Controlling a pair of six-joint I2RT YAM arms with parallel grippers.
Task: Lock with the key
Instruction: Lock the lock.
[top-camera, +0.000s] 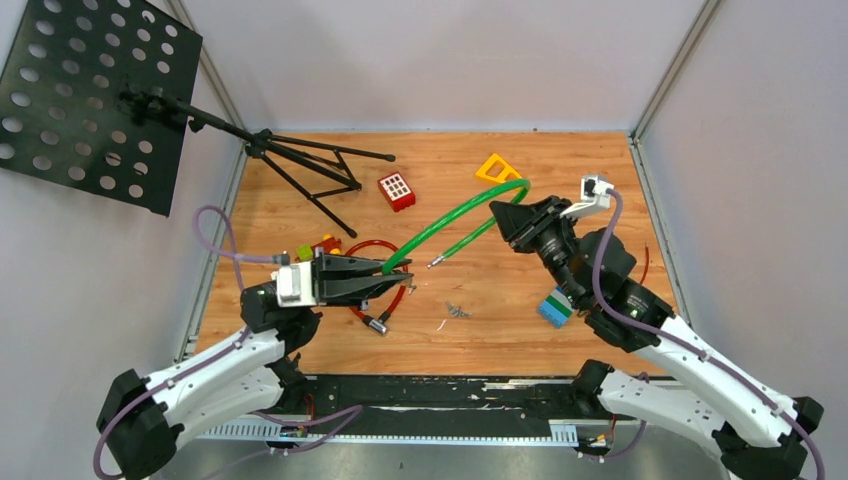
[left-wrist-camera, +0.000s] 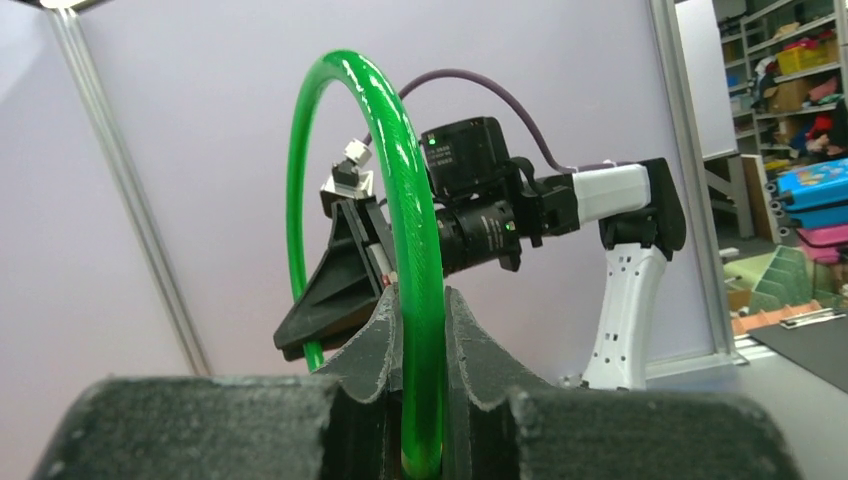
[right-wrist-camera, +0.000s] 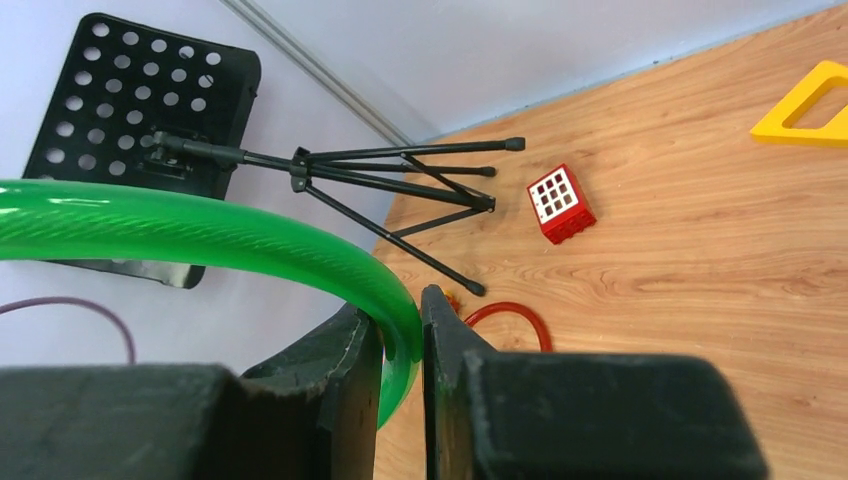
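Observation:
A green cable lock (top-camera: 450, 213) arcs above the table between both grippers. My left gripper (top-camera: 388, 280) is shut on one end of it; in the left wrist view the green cable (left-wrist-camera: 400, 180) runs up between the pads of the left gripper (left-wrist-camera: 423, 310). My right gripper (top-camera: 502, 213) is shut on the cable near its far bend, and in its wrist view the cable (right-wrist-camera: 200, 230) passes through the right gripper (right-wrist-camera: 400, 320). The cable's metal-tipped free end (top-camera: 433, 264) hangs loose. A small metal key (top-camera: 458, 311) lies on the wood. The lock body is hidden.
A red cable lock (top-camera: 372, 247) lies under the left gripper. A black music stand (top-camera: 90, 95) with tripod legs stands at the back left. A red block (top-camera: 396, 191), a yellow triangle (top-camera: 497, 168) and a blue block (top-camera: 556, 308) lie about.

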